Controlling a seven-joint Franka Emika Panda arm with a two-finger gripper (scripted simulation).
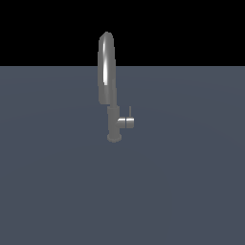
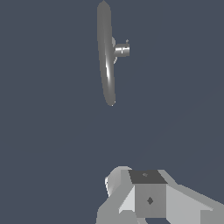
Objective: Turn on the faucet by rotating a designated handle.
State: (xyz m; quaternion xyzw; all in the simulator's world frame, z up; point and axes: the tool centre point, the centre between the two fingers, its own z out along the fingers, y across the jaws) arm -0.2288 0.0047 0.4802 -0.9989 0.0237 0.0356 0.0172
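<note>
In the wrist view, low in the frame, only a blocky grey part of the hand shows; the fingers (image 2: 148, 199) themselves cannot be separated out, so whether they are apart or together cannot be told. Nothing is held as far as can be seen. The exterior view shows no arm at all.

Outward from there: bare blue-grey table (image 1: 52, 191), then the faucet (image 1: 106, 67), well apart from the hand. Seen from above in the wrist view, the spout reads as a long glossy sliver. In the exterior view it stands upright on its small round base, about mid-scene.

The handle (image 1: 126, 122) juts sideways from the lower column, toward the exterior view's right, with its thin pin lever pointing up. No contact with it.

Progress, as judged:
- Nothing done yet; handle looks untouched, at what I take for rest.
- Left: close the gap to the faucet, come in on the stub side, get the fingers on or against the lever, rotate it.
- Whole approach and turn remain.
</note>
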